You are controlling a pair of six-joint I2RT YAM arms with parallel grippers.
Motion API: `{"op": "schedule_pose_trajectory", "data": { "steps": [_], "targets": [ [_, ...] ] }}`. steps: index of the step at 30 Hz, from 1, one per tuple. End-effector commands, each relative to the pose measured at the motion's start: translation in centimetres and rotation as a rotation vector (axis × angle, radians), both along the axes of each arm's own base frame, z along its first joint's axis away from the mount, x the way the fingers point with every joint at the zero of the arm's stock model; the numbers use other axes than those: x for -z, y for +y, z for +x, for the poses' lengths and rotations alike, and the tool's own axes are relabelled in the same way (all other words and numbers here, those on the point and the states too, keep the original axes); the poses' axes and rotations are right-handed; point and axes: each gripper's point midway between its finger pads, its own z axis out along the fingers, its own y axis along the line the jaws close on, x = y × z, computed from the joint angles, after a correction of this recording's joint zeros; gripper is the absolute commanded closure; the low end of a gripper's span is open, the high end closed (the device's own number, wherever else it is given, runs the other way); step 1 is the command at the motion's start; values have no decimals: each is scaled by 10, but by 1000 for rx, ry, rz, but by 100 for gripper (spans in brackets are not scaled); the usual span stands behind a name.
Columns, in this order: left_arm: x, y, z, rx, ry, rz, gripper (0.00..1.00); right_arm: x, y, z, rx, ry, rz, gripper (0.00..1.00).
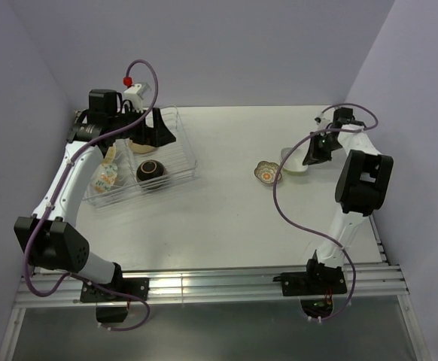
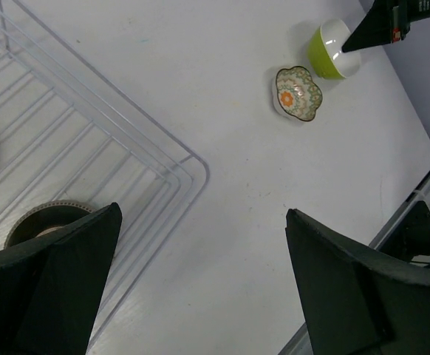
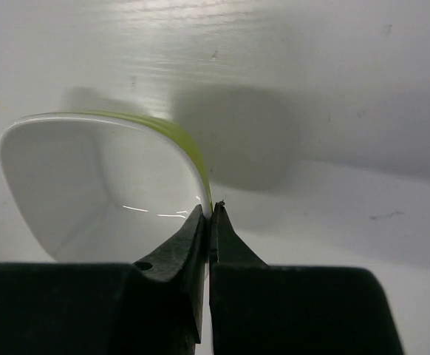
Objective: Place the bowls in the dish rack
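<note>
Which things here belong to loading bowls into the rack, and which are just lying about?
Job: dish rack; dark brown bowl and flowered bowl inside it; scalloped bowl on the table; lime-green bowl, pinched by the right arm's fingers.
Just there: purple arm cables; metal rails at the near edge.

Two robot arms stand at the near edge of one table (image 1: 226, 218), and each carries a single gripper: the left gripper (image 2: 204, 214) and the right gripper (image 3: 210, 211), two in all. There is one dish rack (image 2: 126, 111).

Two bowls sit outside it, a scalloped patterned bowl (image 1: 266, 173) and a lime-green bowl (image 1: 294, 163). Inside I count a dark brown bowl (image 1: 150, 171), a white flowered bowl (image 1: 104, 179) and a tan bowl (image 1: 138, 147) half hidden by the arm. That makes five for certain; any others behind the arm I cannot make out.
</note>
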Motion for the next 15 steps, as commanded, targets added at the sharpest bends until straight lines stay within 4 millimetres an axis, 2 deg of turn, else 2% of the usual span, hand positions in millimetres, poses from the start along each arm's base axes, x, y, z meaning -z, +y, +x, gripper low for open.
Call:
{"op": "schedule_pose_trajectory", "data": {
  "steps": [1,3,4,6,7,10,11,12,14,15],
  "targets": [
    [-49,-12,-21,71,-99,-105,1,-100,3,14,-23,-299,65,100],
    [-56,-18,-29,113,-94,-142,1,-126,12,11,-39,-370,99,100],
    [-60,-21,-32,134,-91,-164,1,-149,22,7,-58,-427,125,100],
    [-68,-30,-44,172,-33,-248,1,-172,32,5,-65,-483,160,100],
    [-76,-34,-46,193,-45,-283,2,-191,40,3,-77,-529,174,100],
    [-95,-44,-65,198,-10,-419,1,-227,63,-7,-95,-575,283,100],
    [-120,-46,-73,193,-65,-482,1,-238,74,-10,-117,-590,306,100],
    [-115,-50,-76,190,-53,-504,1,-251,86,-17,-133,-602,345,100],
    [-124,-56,-80,176,-52,-543,0,-262,101,-20,-160,-631,365,100],
    [-127,-65,-85,196,-38,-550,0,-271,118,-28,-190,-640,392,100]
  ]
}}
